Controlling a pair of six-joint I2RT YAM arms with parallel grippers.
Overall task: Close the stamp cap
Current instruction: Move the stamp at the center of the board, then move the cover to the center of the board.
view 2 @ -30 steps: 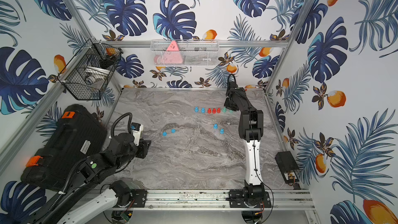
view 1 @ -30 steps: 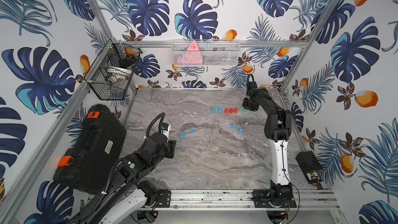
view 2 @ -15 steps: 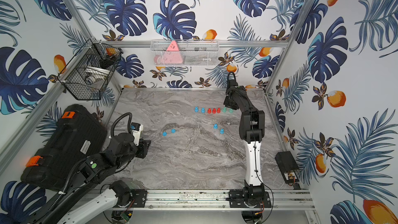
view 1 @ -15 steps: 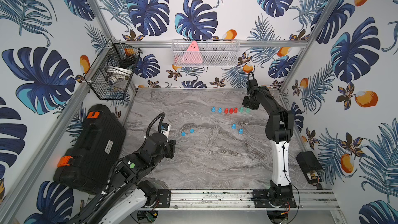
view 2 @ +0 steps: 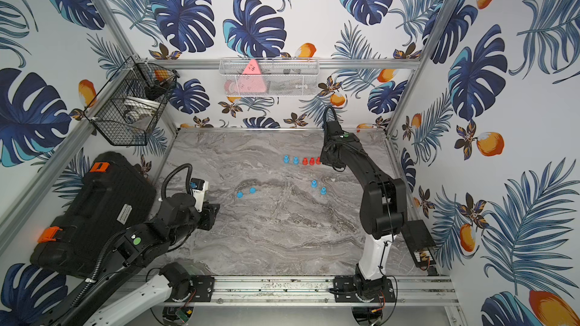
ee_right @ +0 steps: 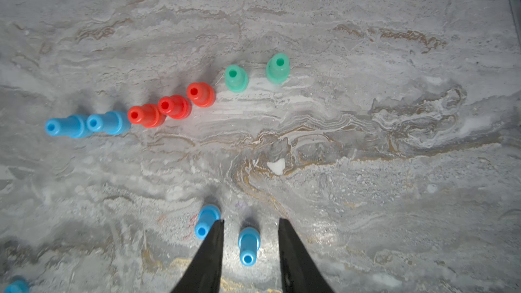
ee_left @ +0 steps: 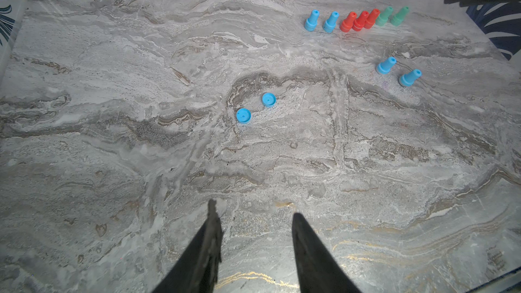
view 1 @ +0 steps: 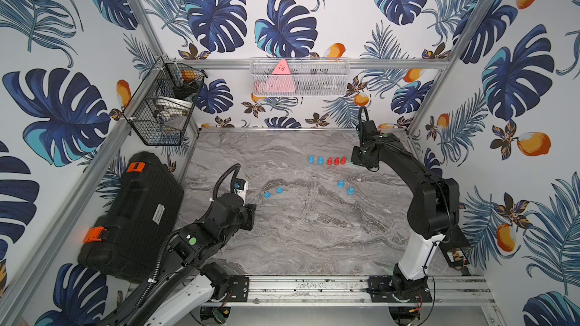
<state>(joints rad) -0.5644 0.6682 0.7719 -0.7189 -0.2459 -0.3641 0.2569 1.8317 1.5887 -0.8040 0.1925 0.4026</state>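
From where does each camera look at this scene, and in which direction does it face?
Top views: high above the front, facing down toward the back wall; the whole marble table, left arm and right arm show.
Left wrist: on the left arm, facing across the table toward the blue caps and stamp row; the open left gripper shows.
Right wrist: on the right arm, facing almost straight down on the stamp row; the open right gripper shows.
Shared: both wrist views show the stamp row.
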